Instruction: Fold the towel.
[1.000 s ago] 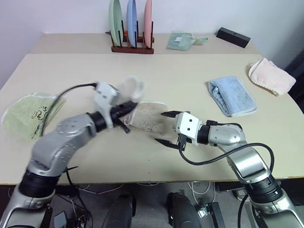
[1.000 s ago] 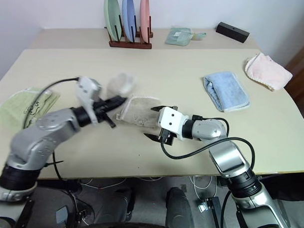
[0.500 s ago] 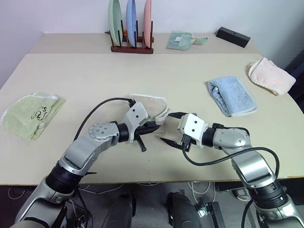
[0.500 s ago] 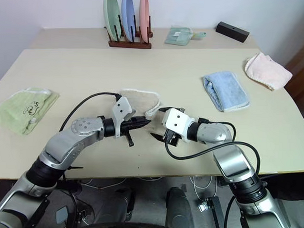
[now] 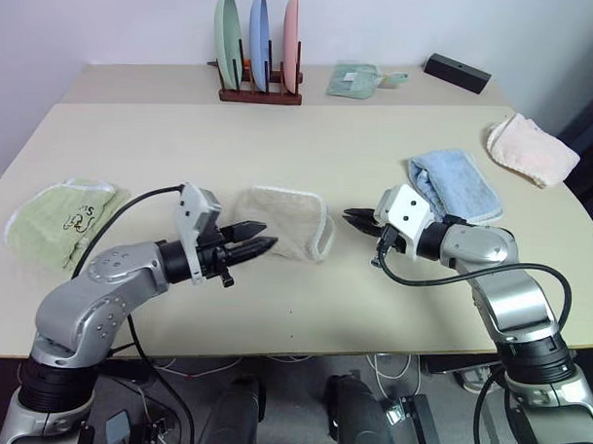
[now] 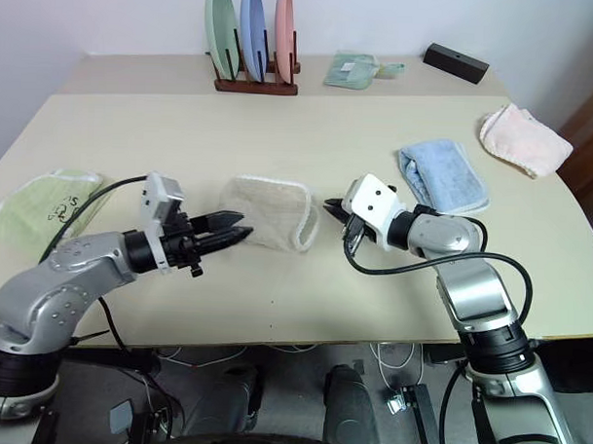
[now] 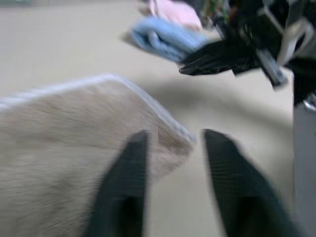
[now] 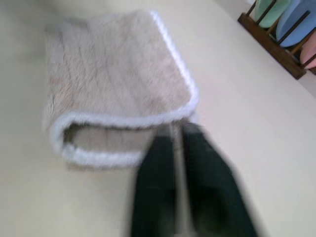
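on the table (image 5: 358,136) the towel (image 5: 282,220) lies folded between the slightly parted, empty left tool (image 5: 256,238) and closed, empty right tool (image 5: 356,218).

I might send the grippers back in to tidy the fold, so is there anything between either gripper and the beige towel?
Nothing visible. The towel lies folded on bare table, with the left gripper beside one side and the right gripper beside the other. The other towels lie farther out.

Beige towel (image 5: 282,220) edged white; blue towel (image 5: 456,184); green printed towel (image 5: 55,220).
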